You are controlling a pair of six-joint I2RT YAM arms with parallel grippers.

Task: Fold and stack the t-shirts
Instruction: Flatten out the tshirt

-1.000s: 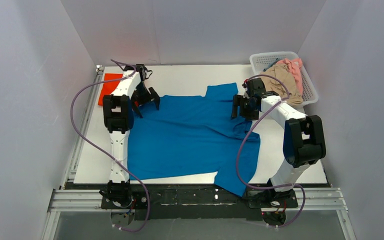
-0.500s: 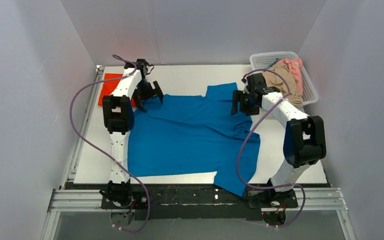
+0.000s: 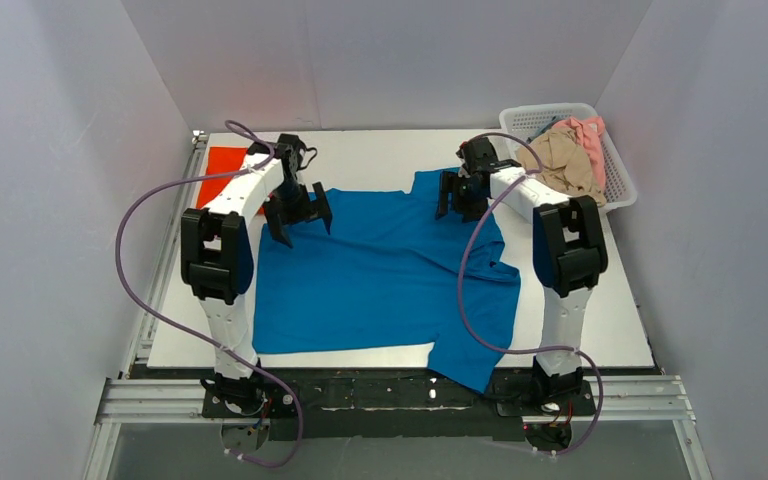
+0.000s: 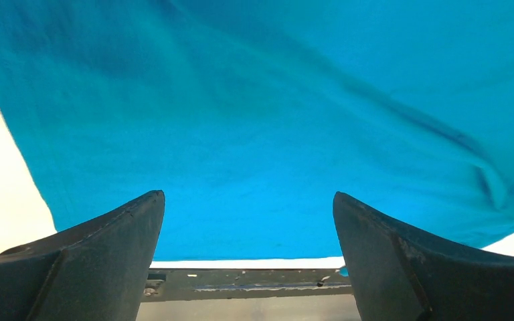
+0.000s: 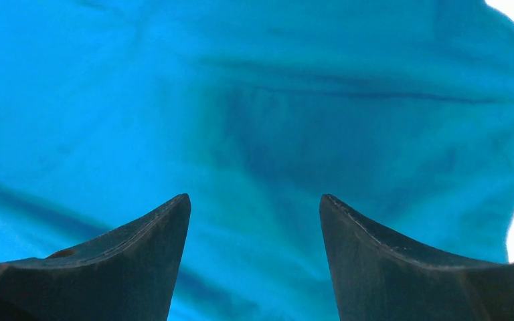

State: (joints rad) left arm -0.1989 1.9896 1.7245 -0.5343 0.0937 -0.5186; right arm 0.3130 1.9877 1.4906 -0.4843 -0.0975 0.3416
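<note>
A bright blue collared t-shirt [image 3: 380, 270] lies spread over the white table, one corner hanging over the near edge. It fills the left wrist view [image 4: 261, 114] and the right wrist view [image 5: 241, 100]. My left gripper [image 3: 297, 213] is open and empty above the shirt's far left part. My right gripper [image 3: 461, 198] is open and empty above the far right sleeve. An orange-red shirt [image 3: 222, 170] lies folded at the far left. Beige [image 3: 560, 162] and pink [image 3: 588, 132] shirts sit bunched in the basket.
A white mesh basket [image 3: 615, 180] stands at the far right corner. White walls close in the table on three sides. A black metal rail [image 3: 390, 392] runs along the near edge, also visible in the left wrist view [image 4: 241, 284].
The right arm has swung inward and toward the back, the left elbow outward and toward the front. The left gripper moved right over the shirt's far left part, the right gripper moved left and back over the far sleeve. The shirt has not moved.
</note>
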